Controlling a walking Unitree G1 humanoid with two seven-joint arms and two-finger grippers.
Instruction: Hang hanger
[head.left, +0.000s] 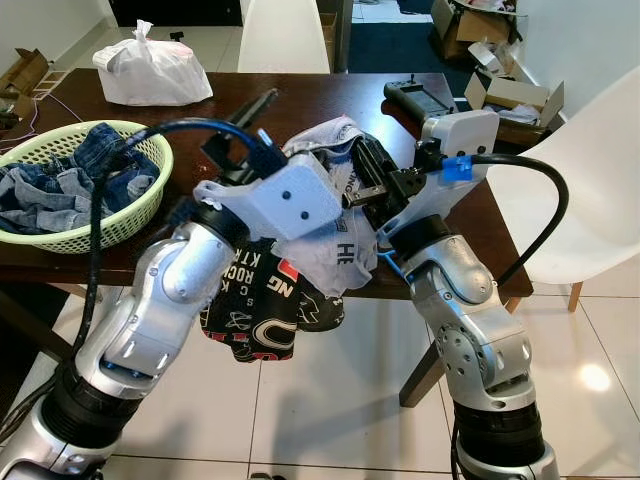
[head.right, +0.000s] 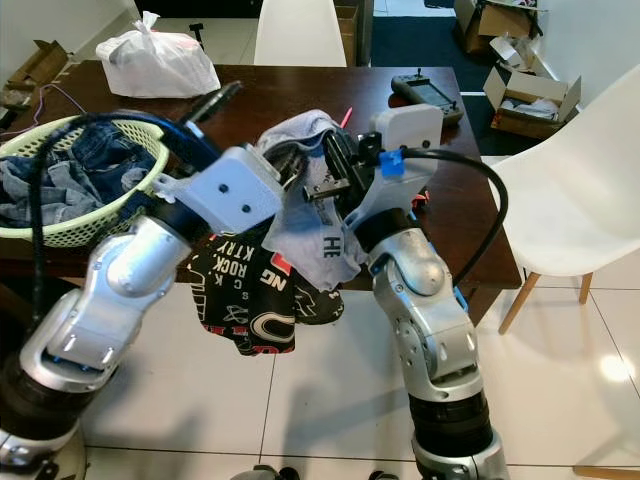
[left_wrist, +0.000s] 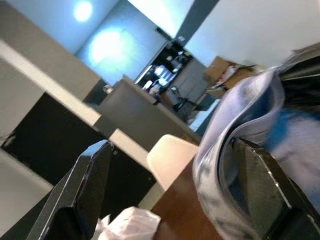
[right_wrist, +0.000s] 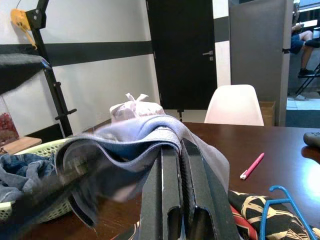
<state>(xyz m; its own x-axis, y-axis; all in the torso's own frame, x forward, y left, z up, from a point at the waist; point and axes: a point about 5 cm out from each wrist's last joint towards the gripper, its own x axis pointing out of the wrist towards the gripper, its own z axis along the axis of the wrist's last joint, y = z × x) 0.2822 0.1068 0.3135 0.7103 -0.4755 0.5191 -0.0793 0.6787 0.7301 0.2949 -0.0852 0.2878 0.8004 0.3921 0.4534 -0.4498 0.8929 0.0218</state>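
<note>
Grey printed fabric of a light T-shirt is bunched between both grippers above the near edge of a dark brown wooden table. The right gripper has its two long black fingers pressed together on a fold of that shirt, the cloth draped over the fingertips on both sides. The left gripper has its fingers spread wide apart; one finger lies against the shirt's grey fabric, the other stands free in the air.

A black garment with red and white lettering hangs below the left forearm off the table edge; "ROCK" and "KTRY" can be read on it, and "NG" on a red patch. The grey shirt shows the letters "HE" near its lower hem.

A blue plastic hanger lies on the table beside the right gripper, its hook over a dark patterned cloth. A pink pen lies on the bare wood a little further off.

On the robot's left a pale green woven laundry basket holds blue denim clothes. A knotted white plastic bag sits at the far side of the table, and a black handheld controller lies near the far right corner. White moulded chairs stand around the table.
</note>
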